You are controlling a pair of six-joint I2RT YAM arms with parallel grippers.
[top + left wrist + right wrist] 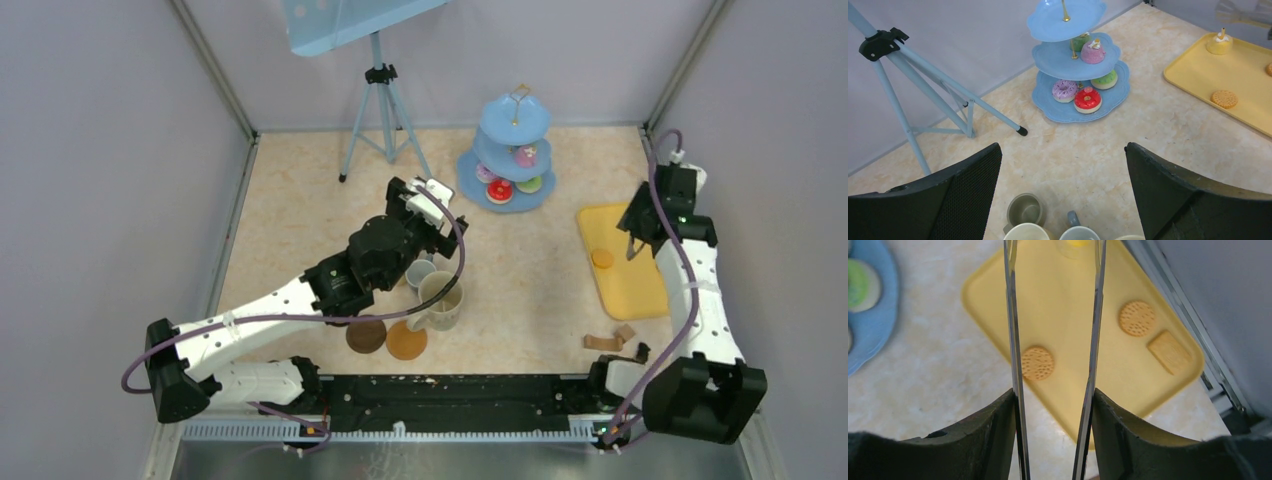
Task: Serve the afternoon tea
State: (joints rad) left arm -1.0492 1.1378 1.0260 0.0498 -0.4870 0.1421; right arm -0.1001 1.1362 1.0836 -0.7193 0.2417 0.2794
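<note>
**Figure: top and wrist views of the desk (540, 290).** We see the left end effector (1063, 150) above a cluster of mugs, its 2 fingers wide apart and holding nothing. In the cluster, the large cream mug (442, 300) stands just beside a small grey mug (420, 270). 2 round brown coasters (366, 336) lie side by side on the near side of the mugs.

The light-blue 3-tier cake stand (515, 150) stands at the far side of the desk, well apart from the mugs. Its bottom tier carries a pink doughnut (1064, 90), a red doughnut (1087, 99) and a green cake (1105, 79).

The right end effector (1053, 395) is clamped on the metal tongs (1013, 340). Their 2 blades stand apart over the flat yellow tray (1073, 300). A round biscuit (1037, 362) lies on the tray beside 1 blade.
</note>
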